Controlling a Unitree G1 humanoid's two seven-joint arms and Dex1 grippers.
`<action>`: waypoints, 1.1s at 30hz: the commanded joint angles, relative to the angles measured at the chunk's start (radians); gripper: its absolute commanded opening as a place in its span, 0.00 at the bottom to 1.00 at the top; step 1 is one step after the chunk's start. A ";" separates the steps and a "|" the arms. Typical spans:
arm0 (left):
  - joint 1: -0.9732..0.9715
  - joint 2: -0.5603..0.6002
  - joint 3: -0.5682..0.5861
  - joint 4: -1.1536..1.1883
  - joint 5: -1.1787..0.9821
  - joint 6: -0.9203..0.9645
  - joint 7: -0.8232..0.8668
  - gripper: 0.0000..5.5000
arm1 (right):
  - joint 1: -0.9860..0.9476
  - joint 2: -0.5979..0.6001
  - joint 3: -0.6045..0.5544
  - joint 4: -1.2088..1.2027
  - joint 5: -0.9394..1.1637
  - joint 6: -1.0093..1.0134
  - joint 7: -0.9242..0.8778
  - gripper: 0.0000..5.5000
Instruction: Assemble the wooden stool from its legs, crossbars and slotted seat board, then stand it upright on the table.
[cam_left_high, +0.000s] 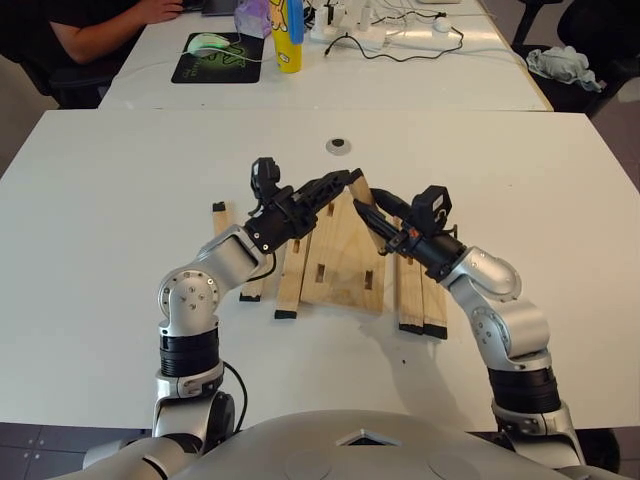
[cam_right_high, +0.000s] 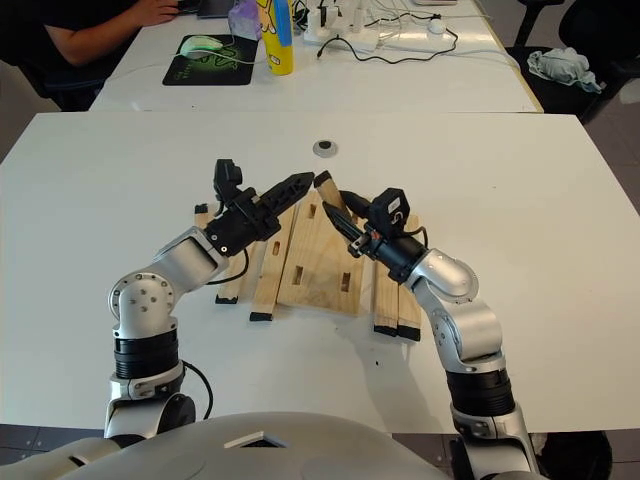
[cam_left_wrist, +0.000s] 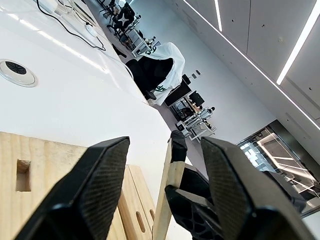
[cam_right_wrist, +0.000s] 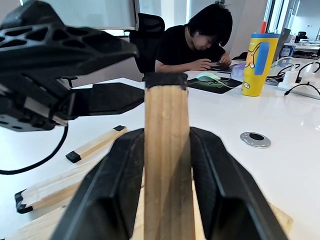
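right gripper (cam_right_wrist: 167, 133) clamps a black-capped wooden leg (cam_right_wrist: 168, 165).

Arms angle inward; left tool (cam_left_high: 341, 183) half open, right tool (cam_left_high: 363, 211) clamping a leg (cam_right_wrist: 167, 155).

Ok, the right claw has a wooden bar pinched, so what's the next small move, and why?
Probably ease the left claw forward until its open fingers bracket the black-capped free end of the bar, then close. The right claw grips the bar lower down and the left claw sits open beside that end; a second hold would likely steady it over the slotted seat board.
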 joint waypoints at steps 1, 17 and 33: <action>-0.008 0.004 -0.026 0.003 0.021 0.015 0.010 0.48 | 0.001 0.003 0.019 -0.013 -0.015 -0.019 0.002 0.24; 0.011 0.002 -0.054 0.000 0.087 -0.005 -0.002 0.27 | -0.023 0.001 0.034 -0.019 0.003 -0.007 0.007 0.24; 0.012 0.019 -0.050 -0.003 0.176 -0.082 -0.055 0.08 | -0.027 0.000 0.036 -0.004 -0.002 0.011 0.005 0.38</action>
